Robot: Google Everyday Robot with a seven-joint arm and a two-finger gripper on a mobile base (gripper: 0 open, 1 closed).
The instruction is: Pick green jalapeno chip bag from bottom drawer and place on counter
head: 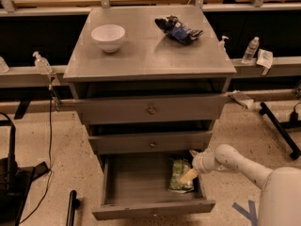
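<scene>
The bottom drawer [141, 206] of the grey cabinet is pulled open. The green jalapeno chip bag [178, 173] lies flat on the drawer floor at its right side. My gripper [192, 169] reaches in from the right, down inside the drawer, right at the bag's right edge and overlapping it. The white arm runs back to the lower right. The counter [146, 51] is the cabinet's flat grey top.
On the counter stand a white bowl [108, 36] at the left and a dark blue and black snack bag [178, 29] at the back right. The two upper drawers [151, 110] are shut. Bottles [249, 50] stand on rails at both sides. A black stand [9, 173] is at the left.
</scene>
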